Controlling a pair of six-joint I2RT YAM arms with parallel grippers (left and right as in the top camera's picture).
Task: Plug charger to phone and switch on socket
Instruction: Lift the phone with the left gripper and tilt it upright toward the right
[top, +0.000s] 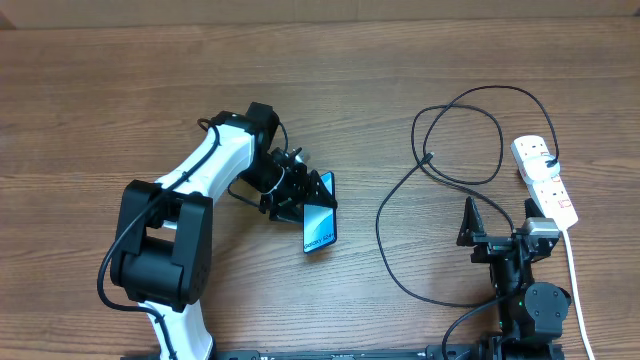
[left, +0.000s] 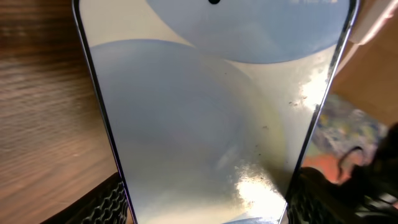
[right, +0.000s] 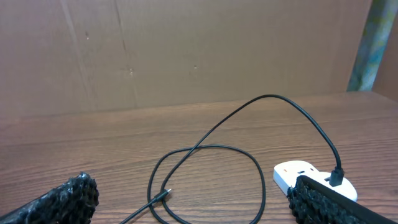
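The phone (top: 320, 222) has a light blue screen and is held tilted above the table in my left gripper (top: 303, 200), which is shut on its edges. In the left wrist view the phone (left: 211, 118) fills the frame between the two finger pads. The charger (top: 455, 130) is a thin black cable looped on the table right of centre, its connector tip (top: 429, 158) lying free; the tip also shows in the right wrist view (right: 166, 193). The socket (top: 545, 180) is a white power strip at the right edge, with the cable plugged into it (right: 337, 176). My right gripper (top: 497, 222) is open and empty, near the front.
The socket's white cord (top: 578, 290) runs down toward the front right edge. A brown cardboard wall (right: 186, 50) stands behind the table.
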